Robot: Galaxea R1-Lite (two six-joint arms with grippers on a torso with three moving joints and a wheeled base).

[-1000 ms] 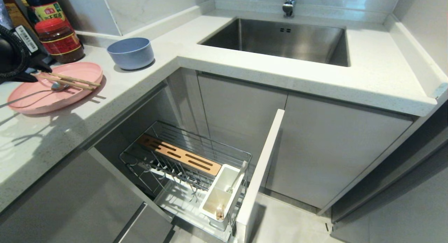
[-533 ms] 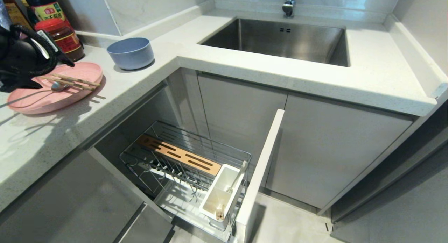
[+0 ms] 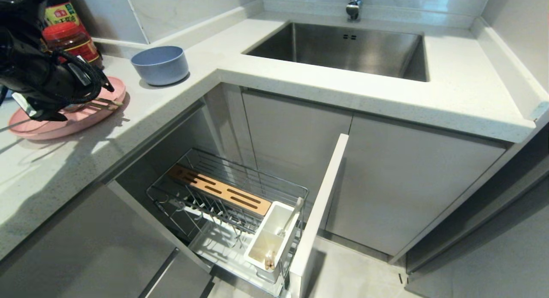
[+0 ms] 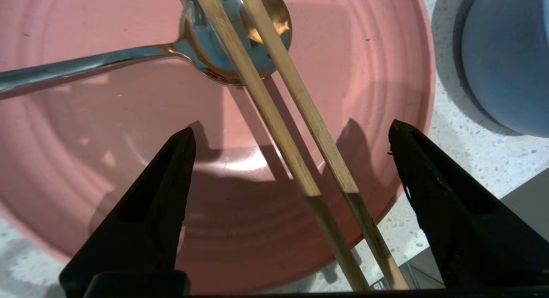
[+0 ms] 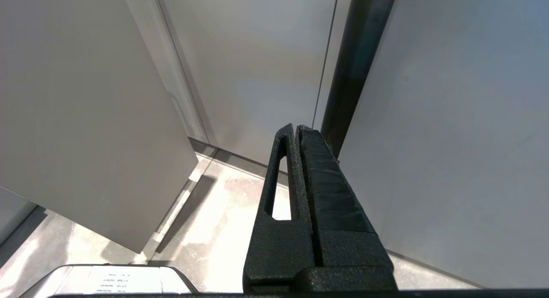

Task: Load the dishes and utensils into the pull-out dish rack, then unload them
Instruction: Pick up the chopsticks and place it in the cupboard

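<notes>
we've got a white counter [image 3: 300,81] wrapping the corner, with a steel sink [image 3: 343,49] set in it. under it the rack [image 3: 227,203] is pulled out on its grey cabinet front [image 3: 319,212], and its dividers hold no dishes. its white utensil box [image 3: 270,238] sits at the front end, with something small and brownish at the bottom that we can't make out.

up on the counter at our left, the pink plate [image 3: 55,122] lies flat, with the blue bowl [image 3: 161,64] standing just beside it, apart. the chopsticks [image 4: 283,118] lie across the plate, side by side, over the spoon [image 4: 206,45] bowl, and their ends stick out past the plate's rim. the spoon handle runs off the other way.

our left gripper [image 4: 291,130] hangs right above the plate with its jaws spread wide, one finger either side of the chopsticks, gripping nothing. our right gripper [image 5: 296,130] is parked low by the cabinet doors, fingers pressed together, empty.
</notes>
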